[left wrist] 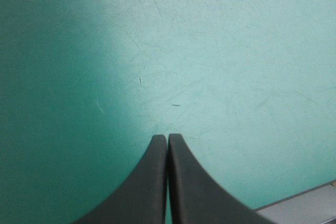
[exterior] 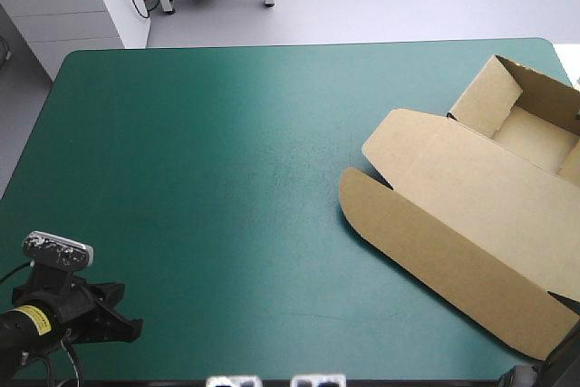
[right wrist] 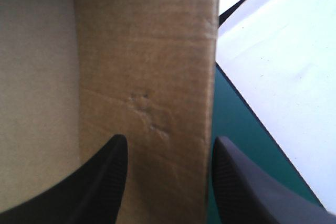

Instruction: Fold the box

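The brown box [exterior: 471, 215] lies on the right side of the teal-green table as an open tray with its lid flat. The tray part [exterior: 535, 133], walls raised, is at the far right, and the lid with a rounded flap [exterior: 362, 201] reaches toward the table's middle. My left gripper [exterior: 130, 310] rests at the near left corner, far from the box. It is shut [left wrist: 167, 137] over bare cover. My right gripper [right wrist: 169, 140] is open, its black fingers standing on either side of a strip of brown board [right wrist: 147, 51]. In the high view only a dark bit of that arm [exterior: 548, 373] shows.
The table's edge [right wrist: 247, 108] runs close beside my right gripper, with a white surface beyond it. Bare teal-green cover [exterior: 217, 160] spans the left and middle of the table.
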Controlling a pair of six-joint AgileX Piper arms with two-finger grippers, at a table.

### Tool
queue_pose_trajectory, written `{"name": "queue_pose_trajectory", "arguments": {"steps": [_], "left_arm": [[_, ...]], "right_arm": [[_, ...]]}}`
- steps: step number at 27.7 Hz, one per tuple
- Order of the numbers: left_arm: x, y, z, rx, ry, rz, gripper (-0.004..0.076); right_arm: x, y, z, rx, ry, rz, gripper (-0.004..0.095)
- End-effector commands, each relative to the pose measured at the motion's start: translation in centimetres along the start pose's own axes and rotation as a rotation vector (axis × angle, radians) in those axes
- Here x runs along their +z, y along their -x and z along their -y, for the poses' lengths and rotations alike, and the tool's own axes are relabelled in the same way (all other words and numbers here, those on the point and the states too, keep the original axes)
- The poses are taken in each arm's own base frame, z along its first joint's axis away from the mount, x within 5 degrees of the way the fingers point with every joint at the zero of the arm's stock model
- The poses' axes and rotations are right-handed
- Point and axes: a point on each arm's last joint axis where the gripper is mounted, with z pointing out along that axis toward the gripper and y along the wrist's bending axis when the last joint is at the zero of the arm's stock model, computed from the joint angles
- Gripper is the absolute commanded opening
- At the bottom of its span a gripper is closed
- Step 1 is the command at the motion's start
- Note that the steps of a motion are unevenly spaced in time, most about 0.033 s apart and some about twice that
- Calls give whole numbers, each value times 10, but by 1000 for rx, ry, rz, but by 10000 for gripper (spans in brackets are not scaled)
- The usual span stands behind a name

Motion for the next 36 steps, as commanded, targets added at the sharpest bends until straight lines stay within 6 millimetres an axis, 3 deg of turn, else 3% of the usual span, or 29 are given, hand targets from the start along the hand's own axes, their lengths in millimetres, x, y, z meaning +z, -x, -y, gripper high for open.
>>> {"name": "queue_pose_trajectory", "arguments": {"steps": [1, 4, 6, 12, 18, 24, 27, 29, 36], "left_arm": [[-4, 0, 2, 12, -13, -31, -8], [-4, 0, 2, 11, -16, -31, -8], [-4, 0, 1, 12, -10, -31, -8], [-4, 4, 1, 44, -8, 15, -8], [-8, 2, 1, 47, -5, 108, -8], [1, -19, 0, 47, -4, 133, -8], [7, -30, -1, 79, -5, 124, -8], [8, -35, -1, 97, -4, 130, -8], [19, -47, -2, 93, -8, 154, -8]], "right_arm": [[-69, -5, 9, -6, 26, 146, 468], [-118, -20, 8, -30, 112, 246, 467], [-151, -33, 4, -45, 204, 314, 401], [-226, -73, -1, -110, 399, 485, 3], [-293, -127, -12, -210, 512, 647, -10], [-338, -185, -31, -414, 607, 751, -10], [-345, -210, -37, -522, 636, 763, -10], [-337, -222, -36, -565, 615, 744, -8], [-263, -266, -38, -699, 576, 524, -11]]}}
